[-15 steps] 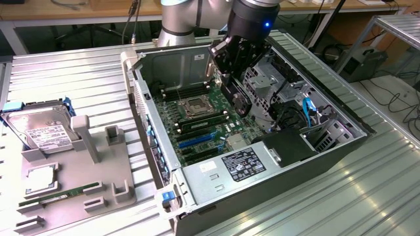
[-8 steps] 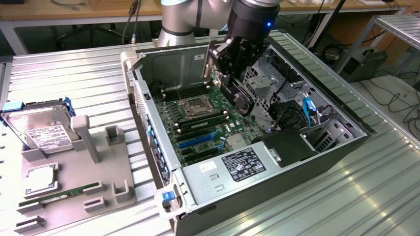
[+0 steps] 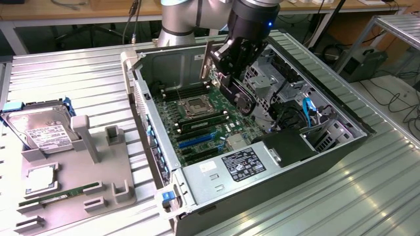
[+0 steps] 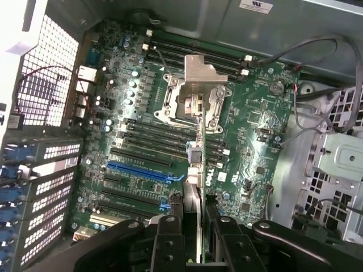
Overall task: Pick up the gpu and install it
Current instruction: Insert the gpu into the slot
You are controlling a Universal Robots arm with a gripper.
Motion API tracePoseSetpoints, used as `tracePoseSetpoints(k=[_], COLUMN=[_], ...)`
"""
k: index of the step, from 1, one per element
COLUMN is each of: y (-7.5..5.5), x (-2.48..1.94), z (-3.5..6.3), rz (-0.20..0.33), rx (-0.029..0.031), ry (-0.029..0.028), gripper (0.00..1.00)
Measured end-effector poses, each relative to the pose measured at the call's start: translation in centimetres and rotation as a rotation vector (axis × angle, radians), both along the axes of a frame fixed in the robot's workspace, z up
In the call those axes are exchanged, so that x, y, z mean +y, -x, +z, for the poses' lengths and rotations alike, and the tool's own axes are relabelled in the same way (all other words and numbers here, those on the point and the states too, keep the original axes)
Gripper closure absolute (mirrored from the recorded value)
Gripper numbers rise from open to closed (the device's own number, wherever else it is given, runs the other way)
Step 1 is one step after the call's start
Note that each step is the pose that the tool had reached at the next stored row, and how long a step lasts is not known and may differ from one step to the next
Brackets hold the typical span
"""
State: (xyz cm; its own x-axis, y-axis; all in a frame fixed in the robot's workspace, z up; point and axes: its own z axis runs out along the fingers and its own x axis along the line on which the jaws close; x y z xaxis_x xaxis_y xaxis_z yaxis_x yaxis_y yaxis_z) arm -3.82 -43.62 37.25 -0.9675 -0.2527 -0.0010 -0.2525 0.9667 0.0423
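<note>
We find the tool (image 3: 231, 73) closed on the gpu (image 3: 235, 94), one finger (image 4: 169, 238) against each face of the card, which stands on edge between them. The card hangs over the open computer case (image 3: 276, 196), above the motherboard (image 3: 196, 123) and clear of it; it is not seated in any slot. In the exterior view the card is tilted, with its silver bracket (image 3: 207, 59) uppermost and toward that view's left, and its round black fan (image 3: 244, 104) on the lower part of the face turned toward that view's right. In the wrist view the card appears edge-on as a thin line running out from the tool across the board, and the bracket end overlaps the CPU socket (image 4: 170, 105). The long blue expansion slot (image 4: 136, 169) lies beside that line and is unoccupied (as are the dark slots next to it). Outside the case, on the ribbed metal tabletop (image 3: 66, 73) toward the exterior view's left, we note a grey parts holder (image 3: 78, 172). It carries a silver hard drive (image 3: 39, 125) with a white label at its far end and a narrow green memory stick (image 3: 59, 194) near its front edge. Both are well apart from the tool.
</note>
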Motion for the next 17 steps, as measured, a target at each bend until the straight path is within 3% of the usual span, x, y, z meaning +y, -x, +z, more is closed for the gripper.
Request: tracePoseSetpoints(k=[17], y=[0.00], x=[0.00], z=[-0.03], rz=[0.151], rx=[0.0000], ry=[0.0000], gripper=[0.74])
